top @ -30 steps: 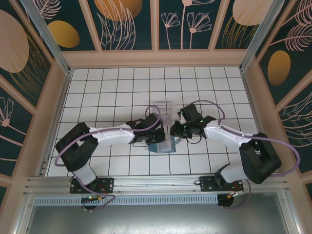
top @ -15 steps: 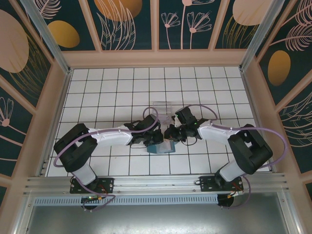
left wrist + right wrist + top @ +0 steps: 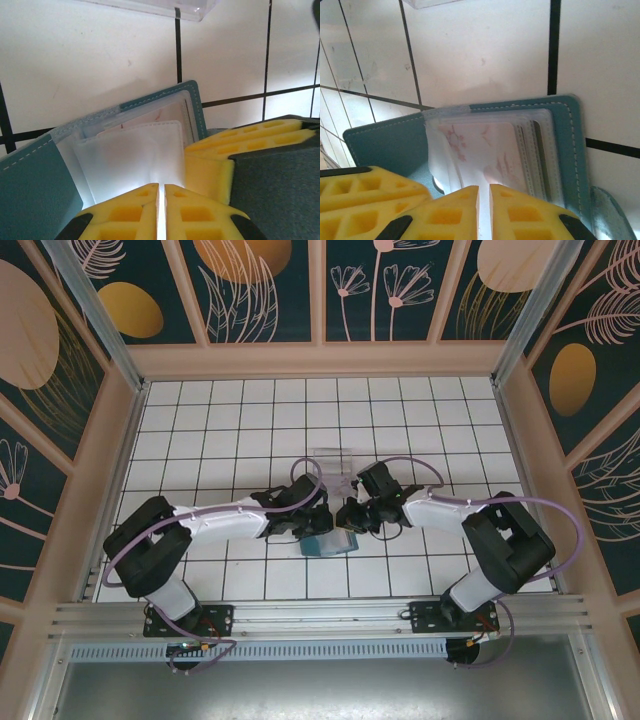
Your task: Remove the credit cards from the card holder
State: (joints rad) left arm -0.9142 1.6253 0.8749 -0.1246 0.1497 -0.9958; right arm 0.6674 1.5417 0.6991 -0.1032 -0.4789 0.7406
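At mid-table, just in front of the clear tray [image 3: 332,462], the card holder [image 3: 326,546] lies open; left gripper [image 3: 161,194] and right gripper [image 3: 484,194], jaws clenched, each pinch 1 of its clear inner sleeves [image 3: 442,160]; credit cards [image 3: 487,147] sit inside.

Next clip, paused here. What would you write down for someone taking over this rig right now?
Left gripper: shut at the edge of a pale sleeve page in the wallet; whether it pinches it is unclear.
Right gripper: shut over the wallet's sleeves, beside the left one.
Wallet: open on the table, near the clear tray.
Cards: inside the wallet's clear sleeves.
Done: wallet opened. Left: pull every card out.
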